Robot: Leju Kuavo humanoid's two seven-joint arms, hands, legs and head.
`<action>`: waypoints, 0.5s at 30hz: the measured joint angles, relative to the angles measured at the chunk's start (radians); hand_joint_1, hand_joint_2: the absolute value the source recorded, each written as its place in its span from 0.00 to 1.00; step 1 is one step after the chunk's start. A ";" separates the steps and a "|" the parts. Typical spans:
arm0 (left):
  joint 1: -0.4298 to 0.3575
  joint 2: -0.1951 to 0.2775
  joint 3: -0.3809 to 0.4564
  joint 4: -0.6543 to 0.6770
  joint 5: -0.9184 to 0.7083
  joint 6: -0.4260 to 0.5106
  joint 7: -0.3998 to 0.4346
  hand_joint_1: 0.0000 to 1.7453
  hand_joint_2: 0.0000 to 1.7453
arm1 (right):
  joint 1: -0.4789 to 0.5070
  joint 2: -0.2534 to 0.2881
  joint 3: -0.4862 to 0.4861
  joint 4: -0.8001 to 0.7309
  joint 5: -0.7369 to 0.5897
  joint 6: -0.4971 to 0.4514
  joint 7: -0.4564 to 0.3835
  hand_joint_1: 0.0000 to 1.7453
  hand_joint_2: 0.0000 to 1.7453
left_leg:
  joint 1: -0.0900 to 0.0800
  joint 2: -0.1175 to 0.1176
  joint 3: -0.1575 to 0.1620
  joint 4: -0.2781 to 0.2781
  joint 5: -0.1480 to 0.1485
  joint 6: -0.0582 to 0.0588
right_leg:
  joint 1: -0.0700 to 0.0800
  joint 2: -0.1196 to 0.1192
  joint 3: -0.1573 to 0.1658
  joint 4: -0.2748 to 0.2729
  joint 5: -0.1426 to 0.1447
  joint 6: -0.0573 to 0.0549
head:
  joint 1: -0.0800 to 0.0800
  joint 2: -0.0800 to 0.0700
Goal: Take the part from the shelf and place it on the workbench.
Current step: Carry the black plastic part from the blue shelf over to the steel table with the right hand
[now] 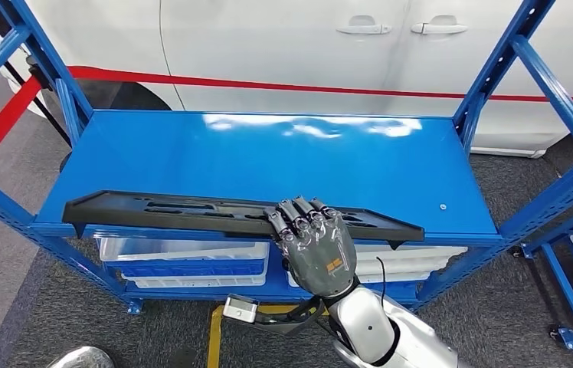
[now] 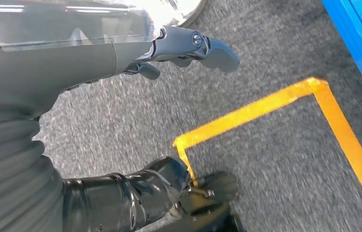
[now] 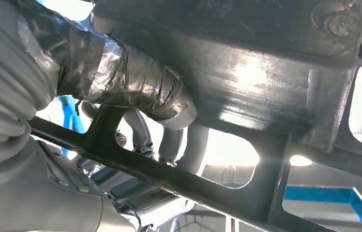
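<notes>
The long black part is held up along the front edge of the blue shelf. The right hand grips it right of centre, fingers over the top and thumb beneath. Being held off-centre, it should be carried level and slowly; the left hand hangs empty, fingers loosely curled.

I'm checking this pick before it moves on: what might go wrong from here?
The right hand grips the long black part well right of its middle, so the far left end may sag or swing when carried.

The part is held up along the front edge of the blue shelf, between the blue uprights; a tilted move could knock one.

The left hand hangs low by the floor, giving no support.
</notes>
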 joint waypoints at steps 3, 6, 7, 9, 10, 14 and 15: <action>0.001 -0.002 0.000 0.000 0.000 0.000 0.001 0.00 1.00 | 0.000 0.002 -0.001 -0.002 0.000 0.000 0.000 1.00 1.00 | 0.001 -0.002 -0.013 0.015 -0.018 -0.018 | -0.007 -0.003 -0.015 -0.014 0.028 -0.021 | -0.001 0.000; 0.001 -0.002 0.000 0.000 0.000 0.000 0.002 0.00 1.00 | 0.001 0.005 -0.001 -0.003 0.000 -0.001 0.000 1.00 1.00 | 0.005 -0.002 -0.063 0.165 -0.150 -0.029 | -0.010 -0.007 -0.050 -0.018 0.060 -0.037 | -0.004 0.000; 0.001 -0.002 0.000 0.000 0.000 0.000 0.002 0.00 1.00 | 0.003 0.005 -0.001 -0.003 0.000 -0.001 -0.001 1.00 1.00 | 0.006 -0.002 -0.077 0.227 -0.182 -0.033 | -0.009 -0.007 -0.063 -0.017 0.069 -0.037 | -0.004 0.000; 0.001 -0.002 0.000 0.000 0.000 0.000 0.002 0.00 1.00 | 0.005 0.005 -0.001 -0.003 0.000 -0.001 -0.002 1.00 1.00 | 0.006 -0.002 -0.067 0.281 -0.186 -0.037 | -0.009 -0.007 -0.093 -0.010 0.086 -0.034 | -0.004 0.000; 0.001 -0.002 0.000 0.000 0.000 0.000 0.003 0.00 1.00 | 0.006 0.005 -0.001 -0.003 0.000 -0.001 -0.003 1.00 1.00 | 0.006 -0.002 -0.036 0.254 -0.163 -0.037 | -0.009 -0.007 -0.108 -0.004 0.094 -0.032 | -0.004 0.000; -0.003 -0.002 0.000 0.000 0.000 0.001 0.003 0.00 1.00 | 0.007 0.006 -0.004 -0.004 0.000 -0.001 -0.004 1.00 1.00 | 0.001 -0.005 0.132 0.018 -0.134 -0.021 | -0.007 -0.007 -0.145 0.018 0.117 -0.013 | -0.003 0.000; -0.003 -0.002 0.000 0.000 0.000 0.001 0.003 0.00 1.00 | 0.007 0.007 -0.005 -0.004 0.000 -0.001 -0.005 1.00 1.00 | -0.001 -0.006 0.139 0.000 -0.140 -0.016 | -0.007 -0.007 -0.147 0.018 0.123 -0.007 | -0.003 0.000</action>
